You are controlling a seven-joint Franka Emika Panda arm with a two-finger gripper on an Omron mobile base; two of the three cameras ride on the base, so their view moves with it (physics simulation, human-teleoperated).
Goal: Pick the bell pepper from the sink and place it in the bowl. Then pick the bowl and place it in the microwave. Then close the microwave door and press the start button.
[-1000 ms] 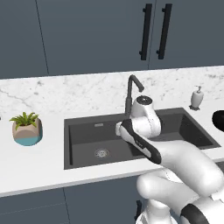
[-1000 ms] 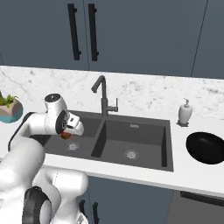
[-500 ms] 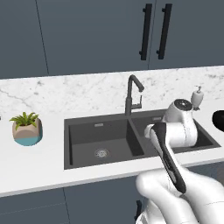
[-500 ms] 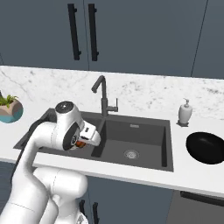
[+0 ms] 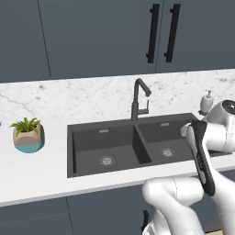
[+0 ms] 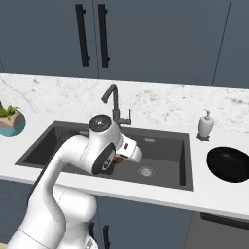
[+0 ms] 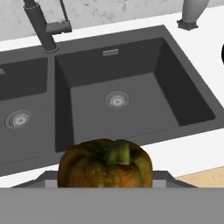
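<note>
Hand view: the bell pepper point(image 7: 105, 163) sits at the bottom of the picture, stem up, orange-brown with green streaks, held between the fingers of the hand point(image 7: 105, 177), which is clamped on it. Below and beyond it lies the sink point(image 7: 131, 94), dark grey with two basins, a round metal drain in each. The pepper hangs above the near rim of the right basin, where the sink meets the white desk point(image 7: 192, 151). The faucet point(image 7: 43, 26) rises at the divider between the basins, and the base of a soap bottle point(image 7: 192, 13) stands on the marble past the sink's right corner.

In the right base view the arm bends over the sink, and a small orange patch of the pepper point(image 6: 117, 159) shows under the hand point(image 6: 127, 151), above the right basin. The bowl point(image 6: 229, 164), black and shallow, rests on the desk just right of the sink, near the soap bottle. A potted plant point(image 5: 28, 134) stands on the desk well left of the sink.
</note>
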